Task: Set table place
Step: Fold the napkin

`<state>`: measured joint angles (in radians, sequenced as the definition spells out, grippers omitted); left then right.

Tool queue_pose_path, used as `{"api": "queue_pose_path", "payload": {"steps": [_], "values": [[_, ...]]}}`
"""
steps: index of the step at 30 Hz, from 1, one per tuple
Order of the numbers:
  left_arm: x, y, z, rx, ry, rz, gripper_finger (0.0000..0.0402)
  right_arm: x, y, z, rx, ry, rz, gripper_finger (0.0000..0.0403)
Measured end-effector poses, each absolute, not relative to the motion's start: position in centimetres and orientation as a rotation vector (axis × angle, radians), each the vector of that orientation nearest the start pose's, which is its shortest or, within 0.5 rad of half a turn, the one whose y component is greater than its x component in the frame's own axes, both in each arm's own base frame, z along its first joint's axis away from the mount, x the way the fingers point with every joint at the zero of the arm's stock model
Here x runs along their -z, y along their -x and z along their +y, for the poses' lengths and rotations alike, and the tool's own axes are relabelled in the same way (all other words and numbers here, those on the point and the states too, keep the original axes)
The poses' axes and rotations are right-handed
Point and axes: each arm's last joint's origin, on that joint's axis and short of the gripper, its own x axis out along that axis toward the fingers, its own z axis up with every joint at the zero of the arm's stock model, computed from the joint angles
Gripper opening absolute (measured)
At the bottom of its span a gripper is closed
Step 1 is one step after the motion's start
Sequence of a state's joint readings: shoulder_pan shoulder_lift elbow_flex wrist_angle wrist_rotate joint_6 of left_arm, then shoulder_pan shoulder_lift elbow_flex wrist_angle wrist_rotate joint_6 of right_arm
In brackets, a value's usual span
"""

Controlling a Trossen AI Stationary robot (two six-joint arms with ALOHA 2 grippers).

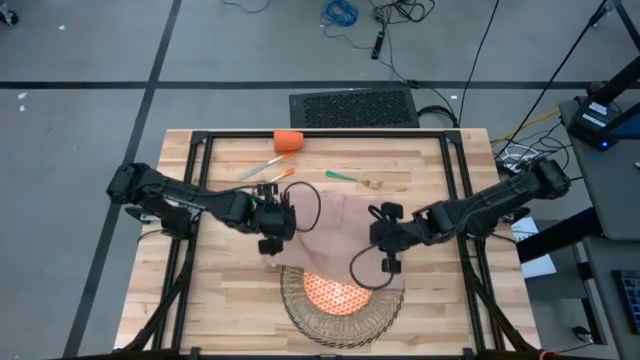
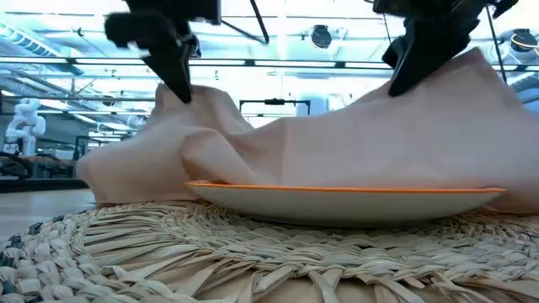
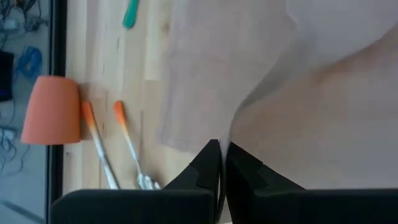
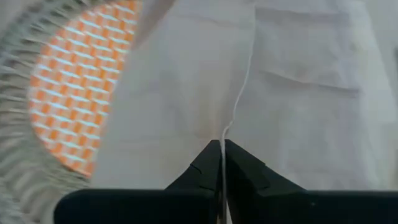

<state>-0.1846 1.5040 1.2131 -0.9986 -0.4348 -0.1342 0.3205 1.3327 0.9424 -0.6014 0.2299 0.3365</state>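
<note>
Evidently both arms share the beige napkin (image 1: 335,225), each pinching a fold of cloth so it hangs between them above the middle of the table (image 1: 230,290). The left gripper (image 3: 219,149) has its fingers shut tight on one raised peak of fabric, and the right gripper (image 4: 222,148) is closed on another, which keeps the sheet stretched rather than bunched. Its lower hem drapes over the far part of the orange-patterned plate (image 1: 338,292), which sits on the woven placemat (image 1: 300,310) at the near edge. Toward the far edge lie the orange cup (image 1: 288,141), tipped on its side, the orange-handled knife and spoon (image 1: 268,172), and the green-handled fork (image 1: 352,178), all clear of the cloth, presumably waiting their turn.
</note>
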Motion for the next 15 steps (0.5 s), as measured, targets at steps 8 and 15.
{"api": "queue_pose_path", "payload": {"steps": [8, 15], "values": [[-24.9, -28.0, -0.6, -0.337, -0.248, 1.238, 0.0000, -23.8, -25.0, 3.9, 0.170, 0.013, 1.033, 0.0000], [-24.6, -28.1, 1.0, -0.304, -0.232, 1.250, 0.0000, -23.9, -25.4, 1.1, 0.184, 0.029, 1.040, 0.0000]]}}
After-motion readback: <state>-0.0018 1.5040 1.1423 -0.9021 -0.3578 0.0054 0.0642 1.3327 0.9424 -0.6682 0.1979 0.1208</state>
